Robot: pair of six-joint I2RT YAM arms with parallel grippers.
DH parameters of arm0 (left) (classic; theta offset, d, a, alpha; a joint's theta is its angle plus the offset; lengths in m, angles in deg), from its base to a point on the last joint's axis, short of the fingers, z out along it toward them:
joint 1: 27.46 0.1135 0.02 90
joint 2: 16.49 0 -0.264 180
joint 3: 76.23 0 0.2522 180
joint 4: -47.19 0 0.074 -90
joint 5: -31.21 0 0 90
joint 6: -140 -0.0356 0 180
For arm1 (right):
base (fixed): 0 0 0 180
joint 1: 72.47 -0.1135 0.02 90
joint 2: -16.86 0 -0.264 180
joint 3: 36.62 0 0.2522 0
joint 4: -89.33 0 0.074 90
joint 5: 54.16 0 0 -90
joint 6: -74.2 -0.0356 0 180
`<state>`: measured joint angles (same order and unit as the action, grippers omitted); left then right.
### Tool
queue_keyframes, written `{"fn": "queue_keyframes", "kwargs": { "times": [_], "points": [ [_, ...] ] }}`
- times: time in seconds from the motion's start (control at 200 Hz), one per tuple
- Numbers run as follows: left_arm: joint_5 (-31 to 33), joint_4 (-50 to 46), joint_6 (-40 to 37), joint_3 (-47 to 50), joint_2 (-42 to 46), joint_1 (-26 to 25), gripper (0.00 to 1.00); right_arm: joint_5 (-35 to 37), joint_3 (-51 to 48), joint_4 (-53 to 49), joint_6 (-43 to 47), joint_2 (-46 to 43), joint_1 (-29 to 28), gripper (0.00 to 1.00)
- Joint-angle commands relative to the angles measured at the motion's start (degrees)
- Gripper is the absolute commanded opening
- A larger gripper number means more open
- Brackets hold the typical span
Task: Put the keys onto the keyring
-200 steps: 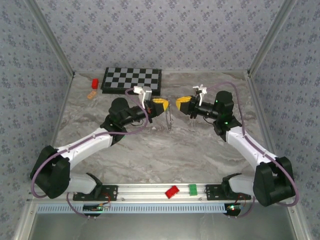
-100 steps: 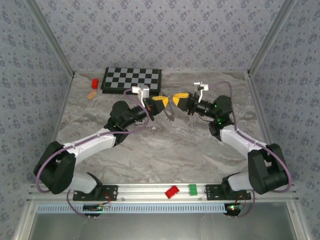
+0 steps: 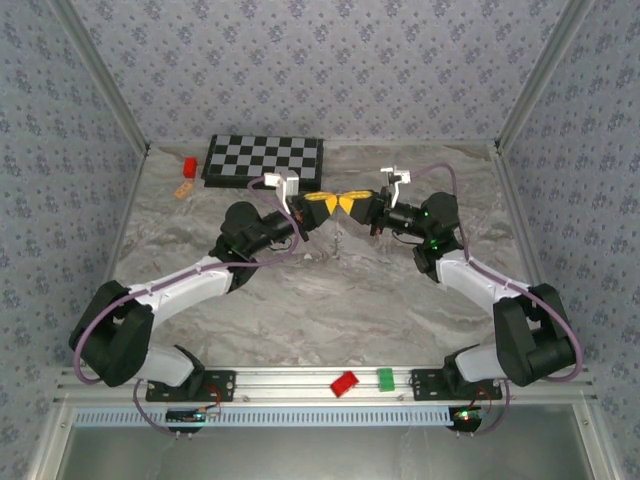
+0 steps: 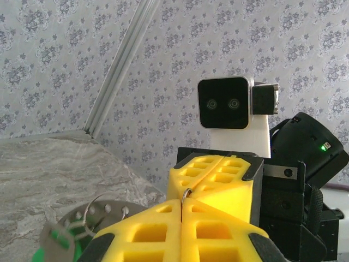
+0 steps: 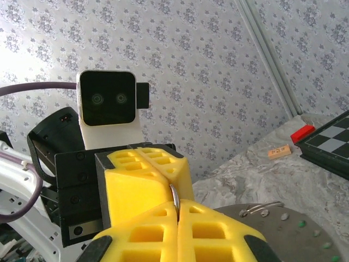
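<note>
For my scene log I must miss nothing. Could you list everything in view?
chessboard: one, black and white, far left
far red block: one, red, left of chessboard
tan block: one, tan, beside far red block
near red block: one, red, near rail
green block: one, green, near rail
keyring: one, grey, pinched by both grippers
green piece: count unclear, green, behind keyring
left gripper: one, yellow fingers, shut
right gripper: one, yellow fingers, shut

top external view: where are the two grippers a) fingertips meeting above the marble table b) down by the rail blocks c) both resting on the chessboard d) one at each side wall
a: the left gripper and the right gripper meet yellow tip to yellow tip above the middle of the table.
</note>
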<state>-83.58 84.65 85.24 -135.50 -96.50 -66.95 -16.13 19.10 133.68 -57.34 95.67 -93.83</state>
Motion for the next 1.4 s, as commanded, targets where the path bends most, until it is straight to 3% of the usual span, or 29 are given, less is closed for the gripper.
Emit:
{"fn": "queue_keyframes", "kwargs": {
  "times": [0.0,0.04,0.3,0.495,0.645,0.895,1.219,1.399],
  "points": [
    [-1.58,2.33,-0.37,-1.98,0.23,-0.28,0.00,-2.79,2.50,-1.53,1.82,-0.21,-0.20,0.00],
    [-1.91,0.63,-1.18,-2.29,0.54,-0.26,0.00,-3.34,2.82,-3.47,2.99,-0.55,-0.04,0.00],
    [-7.03,-11.97,-7.91,-4.46,3.34,2.45,0.32,-6.02,8.27,-30.83,21.57,-4.76,0.65,0.00],
    [-14.84,-20.53,-12.44,-7.34,3.80,5.10,0.33,-6.16,14.44,-53.05,37.01,-5.95,-0.11,0.00],
    [-17.46,-27.92,-17.37,-9.20,4.24,5.55,0.33,-5.58,19.23,-64.02,44.77,-4.54,-0.80,0.00],
    [-19.24,-32.09,-20.33,-9.03,4.29,5.65,0.32,-7.20,22.29,-67.53,46.85,-2.73,-1.55,0.00],
    [-21.45,-32.16,-21.04,-9.51,3.56,5.64,0.20,-6.48,22.95,-71.01,49.36,-2.51,-2.90,0.00],
    [-23.22,-36.88,-23.49,-11.10,2.58,5.63,0.19,-6.49,22.91,-70.92,49.43,-2.76,-2.97,0.00]
  ]
}}
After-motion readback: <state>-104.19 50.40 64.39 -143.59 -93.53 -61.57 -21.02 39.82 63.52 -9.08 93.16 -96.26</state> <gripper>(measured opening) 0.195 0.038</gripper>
